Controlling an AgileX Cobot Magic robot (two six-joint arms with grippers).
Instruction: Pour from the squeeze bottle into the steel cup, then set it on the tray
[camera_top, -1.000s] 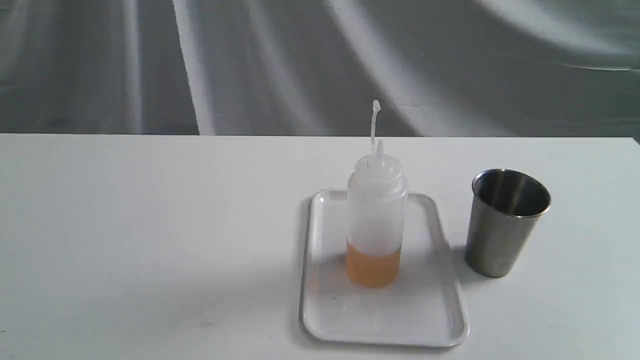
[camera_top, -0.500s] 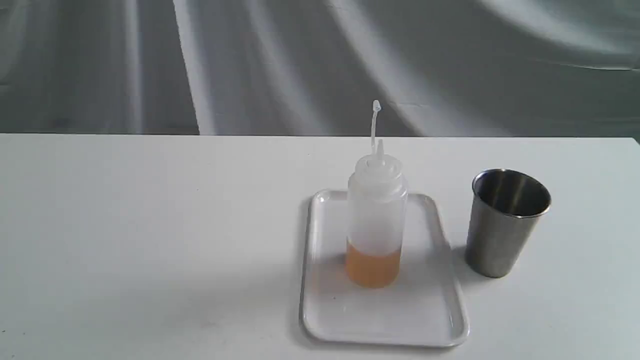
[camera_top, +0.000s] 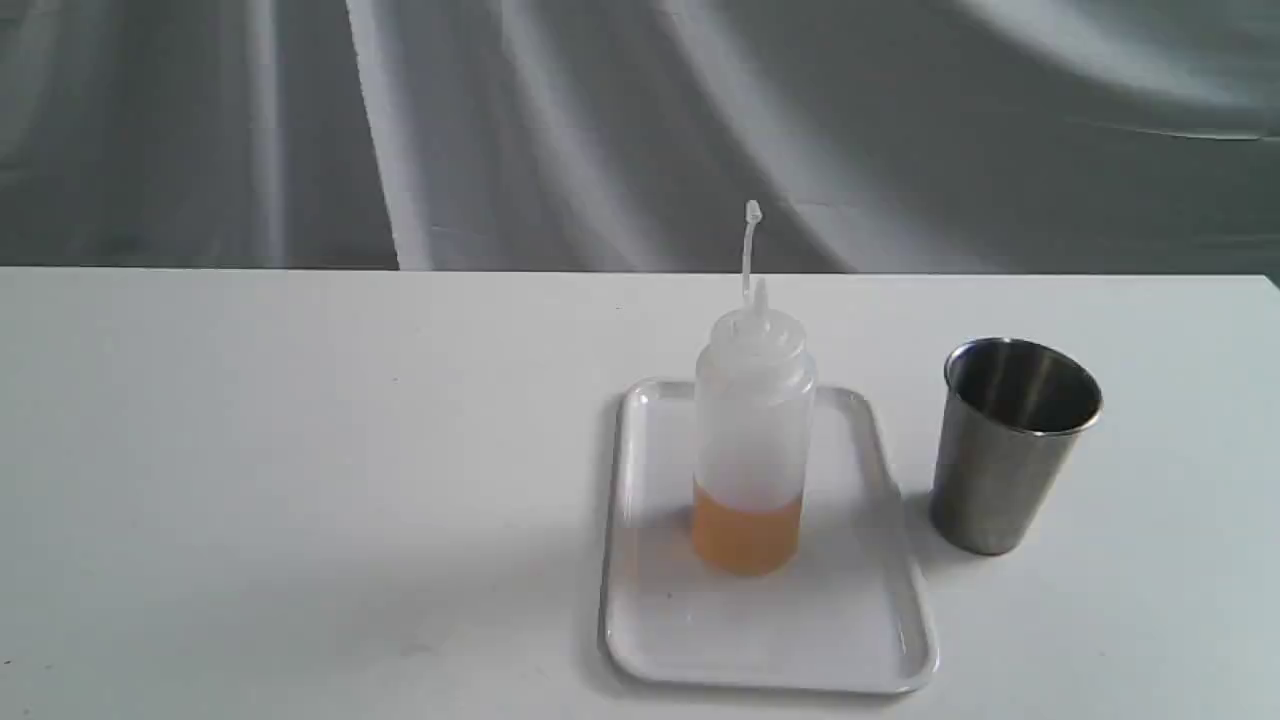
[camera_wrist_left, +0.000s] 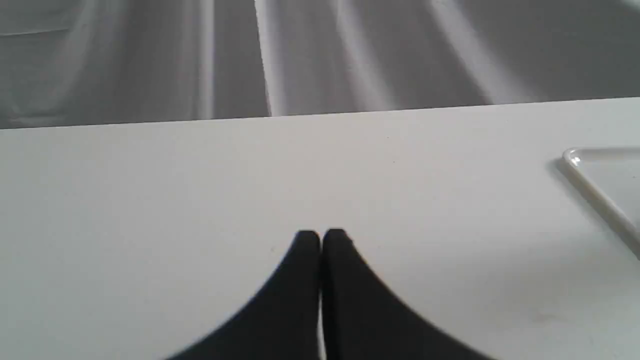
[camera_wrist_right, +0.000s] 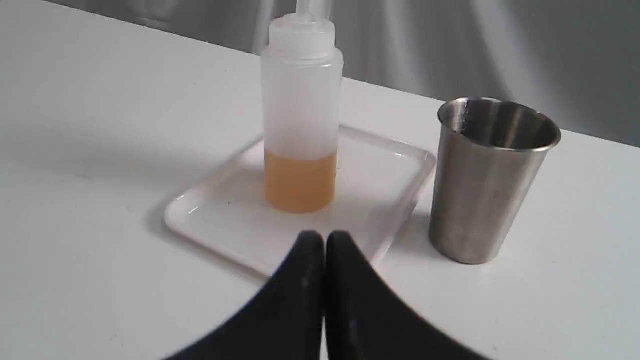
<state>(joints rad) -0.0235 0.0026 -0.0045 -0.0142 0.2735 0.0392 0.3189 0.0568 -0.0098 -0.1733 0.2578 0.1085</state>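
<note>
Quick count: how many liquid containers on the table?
2. The squeeze bottle stands upright on the tray; the steel cup stands on the table right of the tray in the exterior view. Nothing seems hidden.

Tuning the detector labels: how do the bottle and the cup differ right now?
1. The bottle is translucent white plastic with amber liquid showing in its lower part; the cup is opaque brushed steel.
2. The bottle stands on the tray; the cup stands on the table beside the tray.
3. The bottle narrows to a nozzle on top; the cup is open-mouthed and tapers toward its base.
Shared: both are upright, and nothing grips either.
</note>
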